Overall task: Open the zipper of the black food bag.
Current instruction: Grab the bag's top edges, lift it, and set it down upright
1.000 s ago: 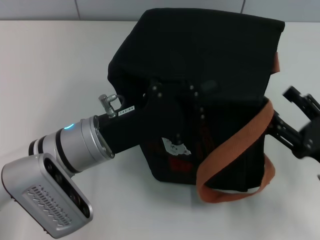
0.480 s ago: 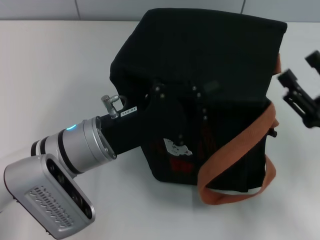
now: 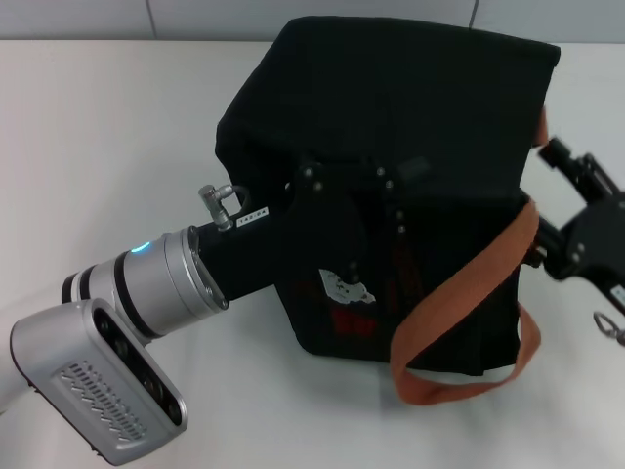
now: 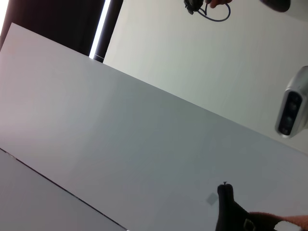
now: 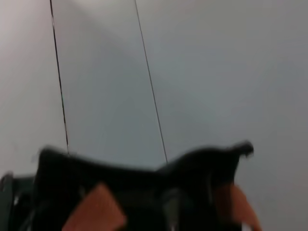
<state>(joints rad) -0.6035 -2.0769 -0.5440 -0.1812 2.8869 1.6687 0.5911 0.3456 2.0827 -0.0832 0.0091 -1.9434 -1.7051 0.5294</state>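
Nearest, the left end effector [image 3: 376, 210] presses into the black food bag [image 3: 391, 127] on the white surface [image 3: 107, 127]; its grip cannot be told. An orange strap [image 3: 459, 283] loops beside the right end effector [image 3: 576, 230], grip equally unclear. It could snag that strap, tipping the bag; the zipper is not discernible.

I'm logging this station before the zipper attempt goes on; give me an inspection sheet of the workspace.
Surface: white table, bare where visible.
Job's things: black food bag stands on the table, orange-brown strap draped over its front; zipper not discernible against the black fabric.
Clutter: nothing seen.
Hands: left hand pressed against the bag's front; right hand at the bag's right side, by the strap.
Cables: nothing seen on the table; a dark cable hangs in the far background of the left wrist view.
Surroundings: pale wall behind the table.
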